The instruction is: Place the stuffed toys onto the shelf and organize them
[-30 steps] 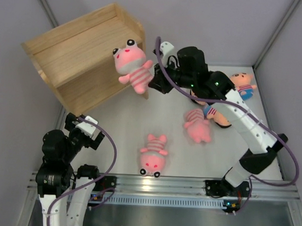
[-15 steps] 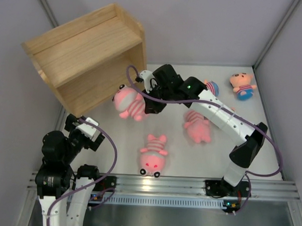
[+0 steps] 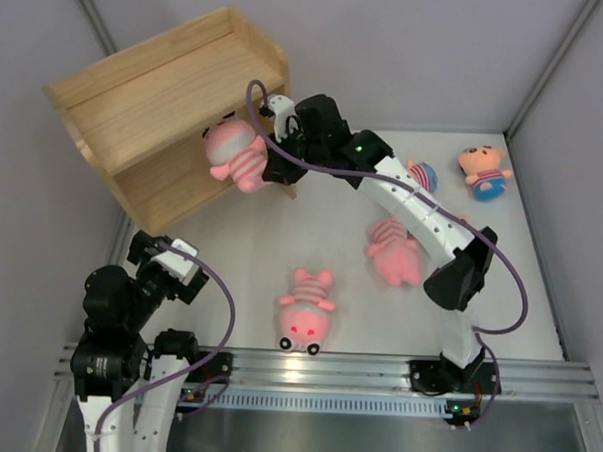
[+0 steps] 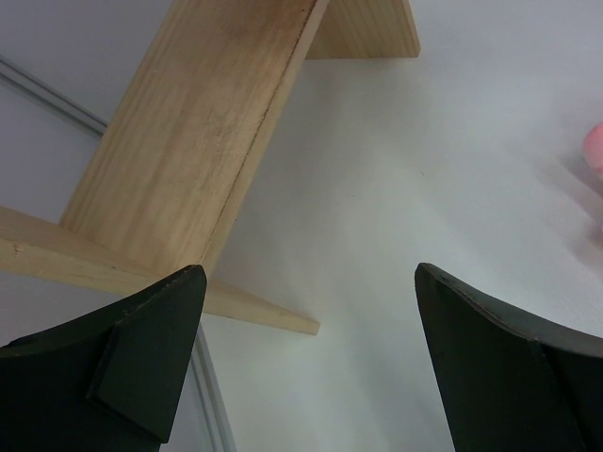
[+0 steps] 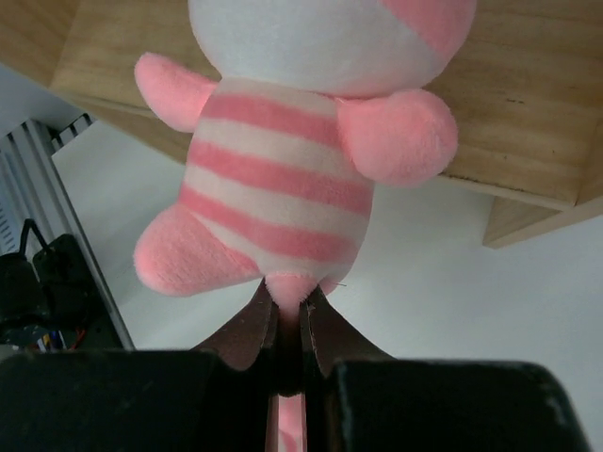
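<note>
My right gripper [image 3: 272,163] is shut on a leg of a pink striped animal toy [image 3: 235,151] and holds it in the air at the front of the wooden shelf's [image 3: 157,90] lower tier. In the right wrist view the toy [image 5: 287,188] hangs head-away above the pinched jaws of the gripper [image 5: 290,306], against a shelf board [image 5: 532,85]. Two more pink striped animals [image 3: 306,311] [image 3: 395,252] lie on the table. One doll [image 3: 484,171] lies at the far right; another [image 3: 422,176] is partly hidden by the right arm. My left gripper [image 3: 177,269] is open and empty near the shelf's front corner.
The shelf stands at an angle at the back left; its side panel [image 4: 212,141] shows close in the left wrist view, between my open left gripper's fingers [image 4: 151,348]. Grey walls enclose the white table [image 3: 251,244]. A metal rail [image 3: 325,367] runs along the near edge.
My right arm carried the pink toy from beside the shelf's right top corner, down, then left and up to the lower tier's opening. The left arm has barely moved.
</note>
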`<act>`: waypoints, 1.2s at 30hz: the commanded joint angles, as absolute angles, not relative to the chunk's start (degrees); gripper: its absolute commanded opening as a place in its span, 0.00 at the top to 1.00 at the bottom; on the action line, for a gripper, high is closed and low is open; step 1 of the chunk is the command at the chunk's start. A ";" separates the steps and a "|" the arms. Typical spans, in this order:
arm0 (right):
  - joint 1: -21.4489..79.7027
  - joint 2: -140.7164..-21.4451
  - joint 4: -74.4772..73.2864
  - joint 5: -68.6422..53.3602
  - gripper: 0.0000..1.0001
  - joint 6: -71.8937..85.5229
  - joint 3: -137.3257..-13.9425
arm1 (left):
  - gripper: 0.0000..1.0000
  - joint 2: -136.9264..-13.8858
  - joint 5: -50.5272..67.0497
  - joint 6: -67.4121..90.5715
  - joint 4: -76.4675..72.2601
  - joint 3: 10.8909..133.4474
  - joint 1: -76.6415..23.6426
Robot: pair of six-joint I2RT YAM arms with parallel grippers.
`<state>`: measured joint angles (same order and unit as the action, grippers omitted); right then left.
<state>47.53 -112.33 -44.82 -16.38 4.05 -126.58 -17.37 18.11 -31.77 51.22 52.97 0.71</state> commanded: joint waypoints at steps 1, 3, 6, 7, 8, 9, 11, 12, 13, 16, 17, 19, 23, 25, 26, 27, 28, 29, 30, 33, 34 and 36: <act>46.32 -114.78 -36.14 -15.65 1.00 5.45 -129.11 | 0.01 -16.35 17.14 -32.61 50.45 52.30 0.70; 46.06 -115.75 -33.94 -14.33 1.00 5.54 -128.94 | 0.01 -16.17 17.14 -32.52 50.54 52.12 0.70; 45.97 -117.59 -30.15 -14.06 0.98 5.10 -129.37 | 0.01 -16.17 17.40 -32.34 50.45 51.94 0.70; 45.88 -118.12 -29.71 -15.11 0.97 4.84 -129.90 | 0.01 -16.17 17.49 -32.34 50.45 51.86 0.70; 45.79 -119.69 -30.06 -16.86 0.95 4.66 -130.69 | 0.01 -16.08 17.58 -32.26 50.45 51.86 0.70; 45.53 -120.32 -30.32 -16.35 0.94 5.18 -132.17 | 0.01 -16.26 17.58 -32.26 50.45 51.86 0.70; 45.27 -121.37 -30.06 -14.43 0.94 5.89 -132.28 | 0.01 -16.17 17.75 -31.82 50.45 51.86 0.70; 44.92 -121.46 -29.54 -13.37 0.91 6.85 -131.93 | 0.01 -16.17 17.84 -31.64 50.45 51.77 0.70; 44.74 -121.55 -28.57 -12.40 0.87 7.38 -131.58 | 0.01 -16.17 17.93 -31.55 50.45 51.68 0.70; 44.21 -121.64 -27.34 -8.53 0.54 9.14 -130.34 | 0.01 -16.17 17.93 -31.64 50.45 51.50 0.62; 44.03 -121.47 -27.25 -8.09 0.51 9.40 -130.34 | 0.01 -16.08 17.84 -31.73 50.36 51.50 0.62; 43.86 -120.85 -27.25 -7.13 0.49 10.02 -130.34 | 0.01 -16.08 17.84 -31.82 50.36 51.50 0.70; 43.86 -117.61 -25.93 -0.35 0.52 11.86 -126.67 | 0.01 -15.82 17.40 -31.81 50.36 50.89 0.70; 43.77 -115.41 -24.00 2.89 0.55 13.53 -125.16 | 0.01 -15.91 17.14 -31.90 50.36 50.45 0.70; 43.60 -114.79 -23.56 3.42 0.55 13.97 -124.20 | 0.01 -15.91 16.88 -31.90 50.36 50.19 0.62; 43.59 -114.35 -22.77 3.60 0.55 14.32 -123.84 | 0.01 -16.00 16.79 -31.82 50.36 49.75 0.70; 43.59 -113.30 -22.42 3.26 0.53 14.33 -123.23 | 0.01 -16.00 16.79 -31.56 50.36 49.57 0.70; 43.59 -112.86 -22.15 2.38 0.50 14.07 -123.05 | 0.01 -16.00 16.70 -31.38 50.36 49.48 0.70; 43.59 -112.07 -21.80 1.33 0.47 13.89 -122.87 | 0.01 -16.00 16.70 -31.38 50.45 49.40 0.70; 43.68 -110.49 -22.67 -1.93 0.36 12.57 -122.00 | 0.01 -15.91 16.79 -31.46 50.36 49.48 0.70; 43.94 -108.74 -23.98 -2.28 0.32 12.22 -120.86 | 0.01 -16.00 16.87 -31.55 50.36 49.48 0.62; 44.03 -106.10 -25.31 -2.02 0.30 10.55 -118.31 | 0.01 -16.00 16.87 -31.55 50.36 49.57 0.62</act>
